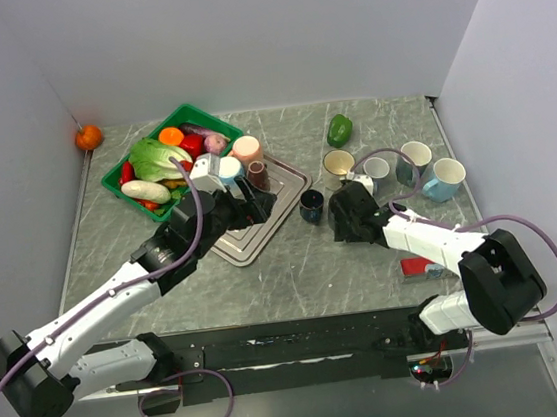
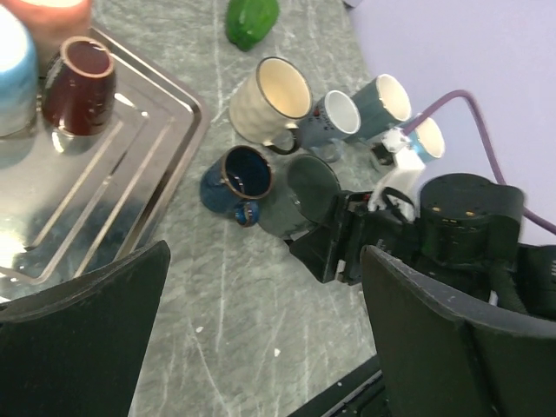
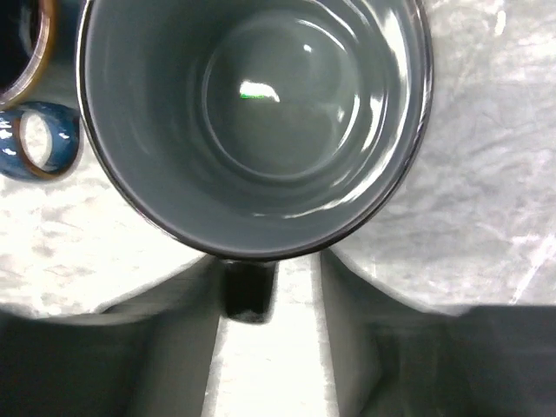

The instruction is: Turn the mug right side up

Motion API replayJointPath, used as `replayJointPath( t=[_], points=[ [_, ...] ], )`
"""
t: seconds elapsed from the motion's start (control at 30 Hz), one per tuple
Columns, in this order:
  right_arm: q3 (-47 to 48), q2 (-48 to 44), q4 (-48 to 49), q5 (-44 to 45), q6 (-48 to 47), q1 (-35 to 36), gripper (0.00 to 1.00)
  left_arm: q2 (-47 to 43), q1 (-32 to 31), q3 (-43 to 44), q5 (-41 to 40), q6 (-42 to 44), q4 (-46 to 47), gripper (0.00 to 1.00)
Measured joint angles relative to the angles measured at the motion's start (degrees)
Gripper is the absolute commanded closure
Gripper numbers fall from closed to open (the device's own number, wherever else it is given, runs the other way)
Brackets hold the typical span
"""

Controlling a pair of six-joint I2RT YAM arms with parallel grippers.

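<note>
The dark grey mug [image 3: 261,113] stands mouth up on the table, and the right wrist view looks straight down into its glossy inside. Its handle [image 3: 248,291] lies between the fingers of my right gripper [image 3: 269,287], which is open, with a bright gap beside the handle. In the left wrist view the same mug [image 2: 306,187] shows just in front of the right arm's black head. From above, my right gripper [image 1: 342,211] covers the mug. My left gripper [image 2: 265,330] hangs wide open over bare table, holding nothing, near the metal tray [image 1: 251,234].
A dark blue mug [image 1: 310,205] stands just left of the grey one. A cream mug [image 1: 337,167] and three more mugs [image 1: 414,158] line up behind, with a green pepper [image 1: 339,129] beyond. A green vegetable basket [image 1: 119,181] sits at the back left.
</note>
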Motion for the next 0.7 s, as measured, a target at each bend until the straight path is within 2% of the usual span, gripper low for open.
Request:
replayJointPath(
  t=[0.03,0.13,0.23,0.47,0.7],
  points=[
    [0.0,-0.1,0.2,0.0,0.0,0.0,0.28,0.2,0.0,0.0,-0.4,0.1,-0.2,0.04],
    [0.0,-1.5,0.0,0.0,0.0,0.0,0.19,0.8,0.0,0.4,-1.6,0.9,-0.9,0.04],
    [0.0,-4.5,-0.7,0.0,0.2,0.0,0.15,2.1,0.0,1.4,-3.4,2.3,-1.4,0.04],
    [1.4,-14.1,-3.9,-0.3,0.1,0.2,0.12,7.8,1.4,5.4,-4.6,10.1,-1.4,0.04],
    [2.1,-22.3,-5.9,-0.5,-0.6,0.1,0.11,19.3,10.9,10.2,-0.2,15.8,-0.5,0.04]
  ],
)
